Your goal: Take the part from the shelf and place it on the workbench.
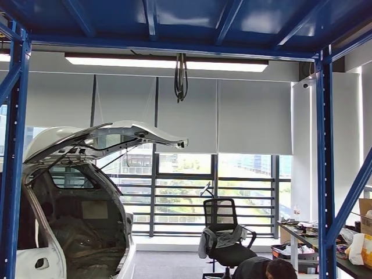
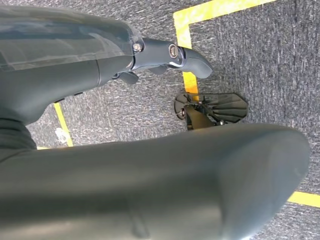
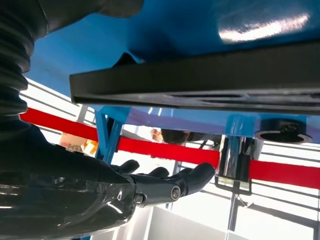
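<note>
In the right wrist view a flat black part lies along the blue shelf, seen edge-on. My right hand is close to it, dark fingers stretched out straight and apart from the part, with a gap of daylight between; the thumb lies on the other side of the part. Nothing is in that hand. My left hand hangs over grey carpet, fingers extended and apart, holding nothing.
Blue shelf uprights and a blue deck frame the head view. Beyond stand a white car body with its hatch raised, an office chair, a person low down and a cluttered table. Yellow floor tape marks the carpet.
</note>
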